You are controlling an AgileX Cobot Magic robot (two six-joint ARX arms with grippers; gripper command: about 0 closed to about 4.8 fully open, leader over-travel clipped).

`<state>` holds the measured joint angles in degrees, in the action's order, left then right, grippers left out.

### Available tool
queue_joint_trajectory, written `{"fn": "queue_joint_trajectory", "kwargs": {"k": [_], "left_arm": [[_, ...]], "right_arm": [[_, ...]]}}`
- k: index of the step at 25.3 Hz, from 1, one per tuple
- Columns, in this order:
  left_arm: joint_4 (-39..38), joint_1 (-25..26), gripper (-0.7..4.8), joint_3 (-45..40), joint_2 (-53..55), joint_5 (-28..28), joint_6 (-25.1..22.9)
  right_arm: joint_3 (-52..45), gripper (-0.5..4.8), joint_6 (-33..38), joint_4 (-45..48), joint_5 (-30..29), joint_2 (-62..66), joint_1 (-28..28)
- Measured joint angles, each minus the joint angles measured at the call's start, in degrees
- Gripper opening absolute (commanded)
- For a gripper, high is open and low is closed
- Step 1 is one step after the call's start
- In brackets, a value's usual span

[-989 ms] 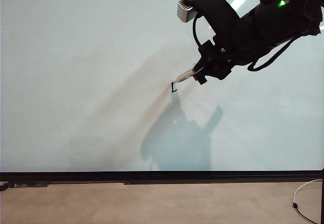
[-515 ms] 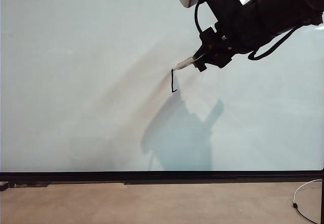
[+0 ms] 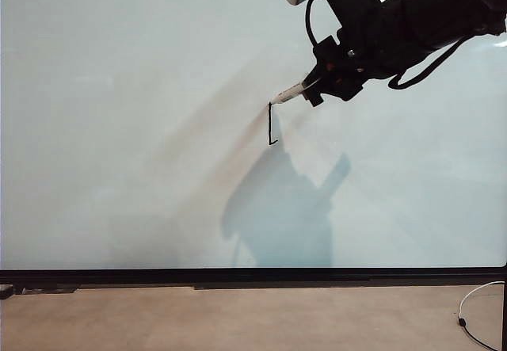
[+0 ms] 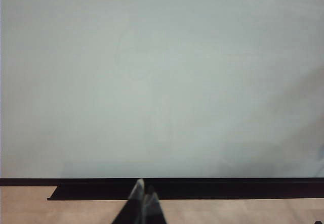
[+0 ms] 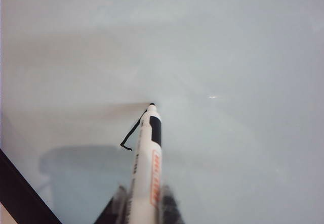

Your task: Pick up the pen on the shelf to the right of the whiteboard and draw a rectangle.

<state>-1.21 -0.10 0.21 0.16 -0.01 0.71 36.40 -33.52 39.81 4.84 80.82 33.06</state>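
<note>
The right gripper point(image 3: 314, 93) was clamped on the pen point(image 3: 288, 94), its fingers point(image 5: 169, 204) pressed to either side of the white barrel. In the exterior view it sat toward one o'clock from the board's middle, with the dark arm running off toward two o'clock. The pen pointed out from the jaws toward eight o'clock, and its black tip met the whiteboard point(image 3: 119, 129) at the upper end of the drawn line. The rectangle point(image 3: 271, 125) was only partly drawn: one thin black upright stroke with a short hook at its foot, running toward six o'clock from the tip. The arm's shadow lay on the board just beyond the stroke, also toward six o'clock.

The left gripper point(image 4: 143, 197) was closed on nothing, its fingertips together, low before the black bottom edge of the whiteboard, well apart from the pen and the stroke.
</note>
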Motion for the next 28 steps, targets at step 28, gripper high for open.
{"fn": "queue_joint_trajectory", "kwargs": {"k": [28], "left_arm": [[0.0, 0.0, -0.05, 0.0, 0.0, -0.02, -0.02]], "right_arm": [[-2.29, -0.05, -0.24, 1.49, 1.31, -2.16, 1.97]]}}
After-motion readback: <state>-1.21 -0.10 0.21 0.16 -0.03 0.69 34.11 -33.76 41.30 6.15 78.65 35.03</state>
